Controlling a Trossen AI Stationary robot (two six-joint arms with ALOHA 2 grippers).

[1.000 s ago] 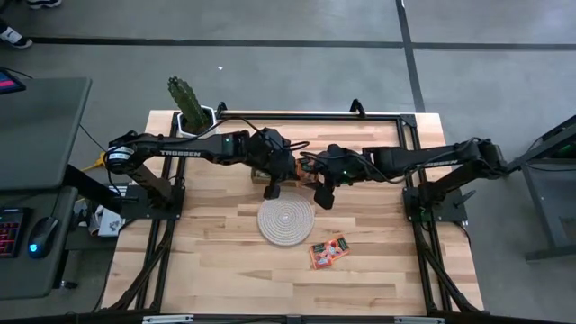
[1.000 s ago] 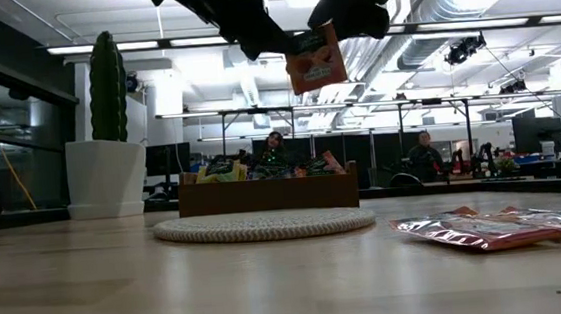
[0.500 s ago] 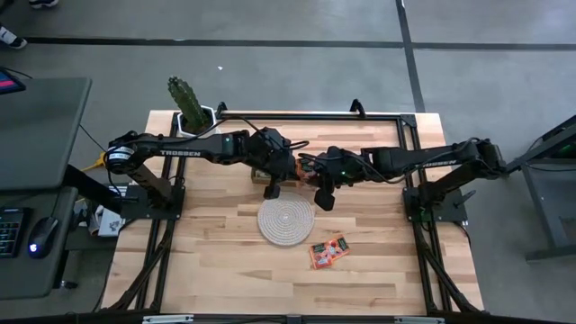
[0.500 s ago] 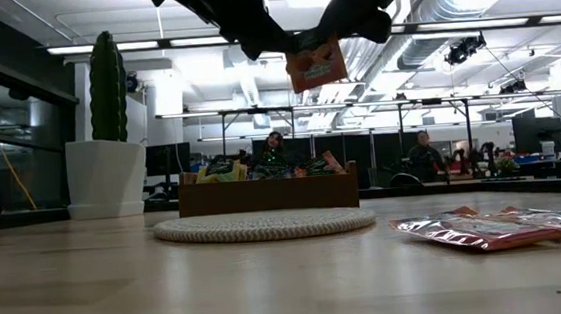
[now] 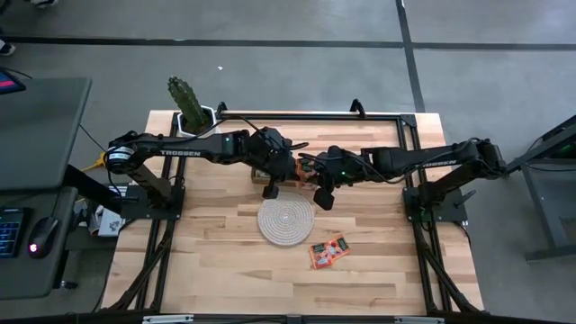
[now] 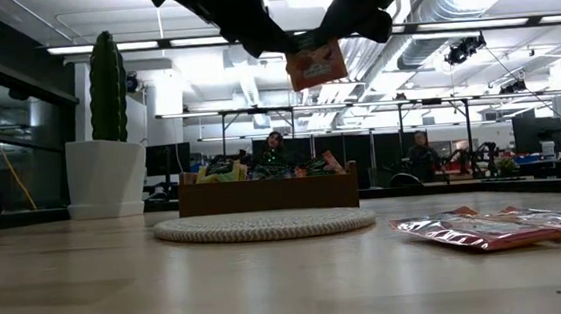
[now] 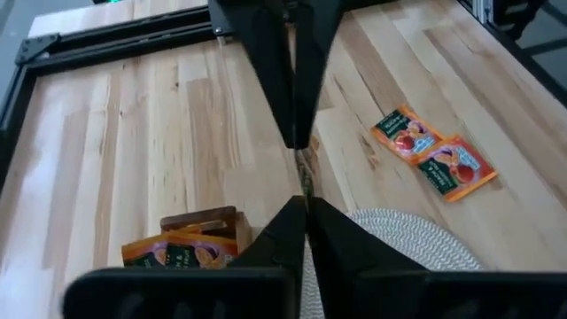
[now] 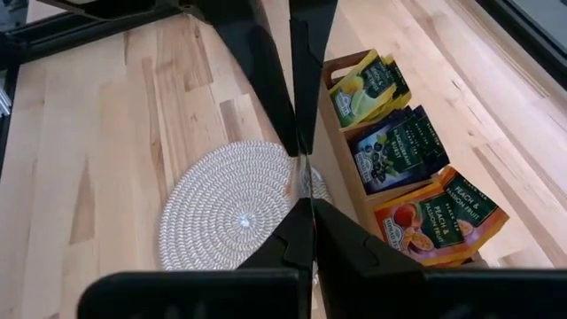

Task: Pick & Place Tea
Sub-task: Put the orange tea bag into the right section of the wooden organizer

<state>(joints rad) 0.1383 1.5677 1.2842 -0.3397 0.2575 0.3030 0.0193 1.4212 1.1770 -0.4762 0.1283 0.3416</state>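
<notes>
An orange-red tea sachet [image 6: 316,66] hangs in the air above the gap between the round woven mat [image 5: 286,220] and the wooden tray [image 6: 268,193]. My left gripper [image 6: 277,45] and my right gripper [image 6: 343,34] meet at its top, both shut on it. Each wrist view shows the sachet edge-on [image 7: 306,177] [image 8: 301,173] between my own fingers and the other arm's. The tray holds yellow-green, dark and orange sachets [image 8: 399,151] standing in its compartments. Two more orange sachets [image 5: 328,252] lie flat on the table near the mat. My left gripper pinches the sachet's upper edge at its left corner [image 6: 292,52] between its two fingers. They slant down from the table's left. The sachet hangs upright, clear of the table. My right gripper pinches the same upper edge at the right corner [image 6: 336,42]. Its fingers slant down from the table's right.
A potted cactus [image 5: 187,103] stands at the far left corner. A black frame [image 5: 360,115] runs along the table's far and side edges. Bare wood lies on the near half of the table [image 5: 225,270].
My right gripper has shut on the sachet's upper right corner, where its fingers stood open around it a second ago. My left gripper has kept its hold, and the sachet has stayed hanging in the same place.
</notes>
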